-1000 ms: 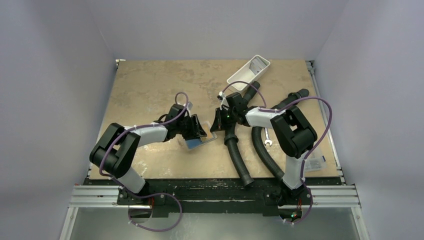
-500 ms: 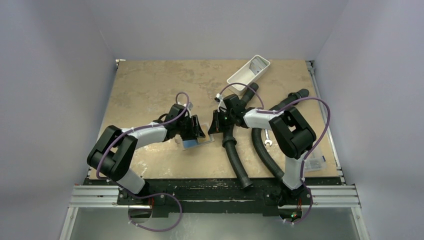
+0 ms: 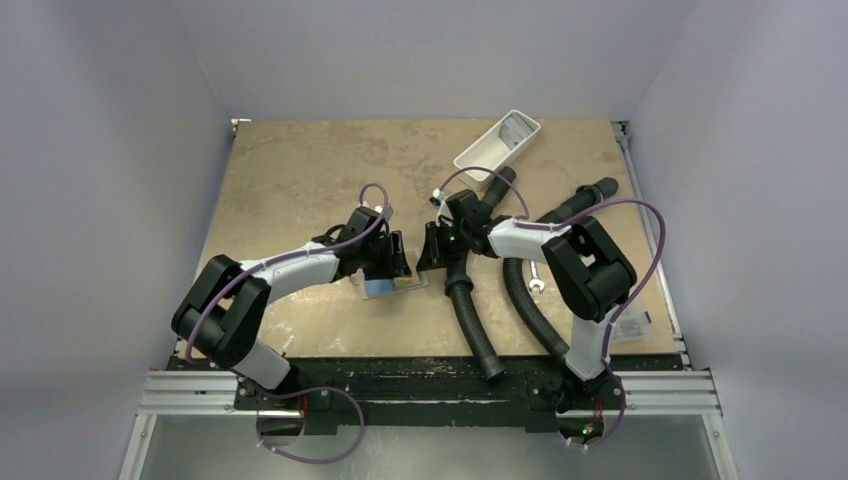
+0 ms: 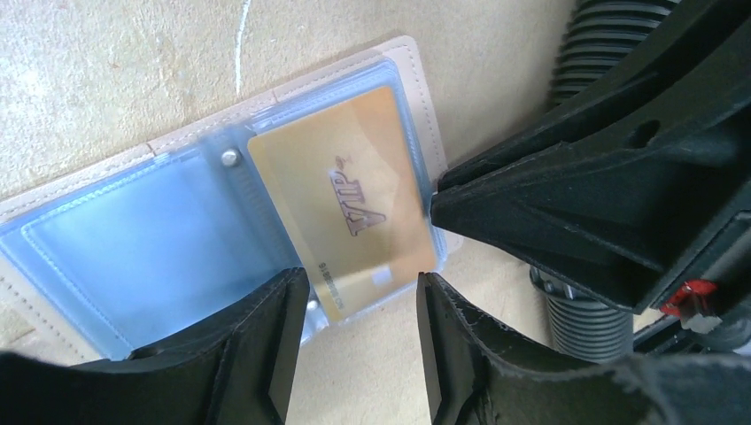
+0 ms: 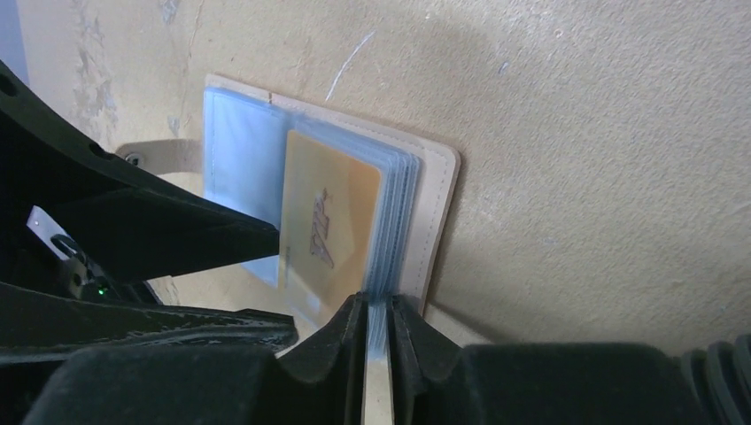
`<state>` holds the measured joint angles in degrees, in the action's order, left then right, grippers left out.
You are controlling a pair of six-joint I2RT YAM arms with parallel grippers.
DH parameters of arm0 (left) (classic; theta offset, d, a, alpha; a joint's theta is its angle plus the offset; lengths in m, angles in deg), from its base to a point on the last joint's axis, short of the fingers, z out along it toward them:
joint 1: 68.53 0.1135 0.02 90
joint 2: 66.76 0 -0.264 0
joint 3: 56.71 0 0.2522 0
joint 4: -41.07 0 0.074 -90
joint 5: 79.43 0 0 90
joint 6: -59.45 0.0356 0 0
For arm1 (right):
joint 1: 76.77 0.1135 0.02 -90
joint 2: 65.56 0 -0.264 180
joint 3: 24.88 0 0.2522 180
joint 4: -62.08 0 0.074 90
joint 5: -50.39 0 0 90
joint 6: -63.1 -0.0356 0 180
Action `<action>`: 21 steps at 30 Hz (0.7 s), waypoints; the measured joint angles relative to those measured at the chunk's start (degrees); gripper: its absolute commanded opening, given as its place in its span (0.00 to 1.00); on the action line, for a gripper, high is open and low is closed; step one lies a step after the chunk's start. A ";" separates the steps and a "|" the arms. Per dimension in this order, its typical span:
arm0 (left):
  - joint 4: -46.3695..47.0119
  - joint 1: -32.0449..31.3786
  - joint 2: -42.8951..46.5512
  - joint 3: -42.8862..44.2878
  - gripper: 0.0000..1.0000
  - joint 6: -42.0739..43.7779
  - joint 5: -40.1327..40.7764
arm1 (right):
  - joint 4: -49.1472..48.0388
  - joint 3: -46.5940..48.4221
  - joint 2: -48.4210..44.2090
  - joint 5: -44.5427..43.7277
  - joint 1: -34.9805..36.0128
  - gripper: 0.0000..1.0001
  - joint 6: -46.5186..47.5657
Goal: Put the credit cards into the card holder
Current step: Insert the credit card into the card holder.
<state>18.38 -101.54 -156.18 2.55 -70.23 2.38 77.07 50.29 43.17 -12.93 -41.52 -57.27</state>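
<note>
Tan-beige card holder [image 4: 159,230] lies open, gold VIP card [image 4: 354,199] tucked inside

In the top view, the left arm [image 3: 300,265] stretches out: its elbow drops toward 7 o'clock while its wrist pushes toward 3 o'clock, carrying the purple cable loop [image 3: 375,190] with it. The left gripper [image 3: 392,262] ends slightly nearer 12 o'clock, its jaws a little wider apart. The card holder [image 3: 392,287] slides a touch toward 9 o'clock and turns, so the end at 3 o'clock swings down toward 6 o'clock and the holder lies more level. The right arm [image 3: 520,235] shifts its elbow toward 5 o'clock and its wrist toward 8 o'clock. The right gripper [image 3: 432,248] eases its pinch slightly on the holder's edge.
</note>
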 measured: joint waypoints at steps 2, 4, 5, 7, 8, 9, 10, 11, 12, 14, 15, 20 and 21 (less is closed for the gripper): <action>-0.90 0.15 1.36 0.02 0.53 0.81 -0.33 | 1.53 0.00 -0.92 -0.52 0.00 0.31 0.68; -1.68 0.46 2.73 0.04 0.53 1.70 -1.01 | 3.48 0.24 -2.12 -1.60 0.00 0.36 1.97; -2.14 0.66 3.30 0.04 0.53 2.03 -1.36 | 4.61 0.66 -2.71 -1.97 -0.02 0.38 2.64; -3.28 1.07 4.33 0.04 0.53 2.91 -1.84 | 6.27 1.66 -3.67 -2.80 -0.07 0.41 3.85; -3.89 1.25 4.83 0.04 0.53 3.23 -2.03 | 7.06 2.29 -4.24 -3.23 -0.11 0.43 4.48; -4.33 1.49 5.29 0.04 0.53 3.50 -2.19 | 7.87 2.99 -4.83 -3.56 -0.24 0.45 5.05; -5.05 1.86 5.97 0.07 0.54 3.98 -2.47 | 8.74 4.00 -5.40 -4.20 -0.37 0.47 5.84; -5.75 2.14 6.58 0.15 0.54 4.44 -2.54 | 9.35 4.81 -5.75 -4.85 -0.46 0.48 6.36; -6.60 2.56 7.28 0.39 0.58 4.94 -2.73 | 10.36 5.95 -5.99 -5.88 -0.61 0.50 7.10; -8.72 3.54 9.16 2.01 0.61 6.32 -2.75 | 12.22 8.24 -6.08 -8.24 -1.09 0.52 8.46; -9.44 3.85 9.75 2.99 0.61 6.82 -2.60 | 13.20 9.44 -6.08 -9.94 -1.44 0.54 9.18; -11.06 4.61 11.67 10.75 0.61 11.43 -0.57 | 19.47 17.70 -5.79 -21.05 -5.46 0.62 14.03; -10.86 4.61 11.93 11.91 0.61 12.48 -0.31 | 20.41 20.00 -5.46 -23.32 -6.56 0.63 15.15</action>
<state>7.51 -96.93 -144.25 14.46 -57.75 2.08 97.49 70.29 37.71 -36.25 -48.08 -42.12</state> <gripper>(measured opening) 0.610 0.592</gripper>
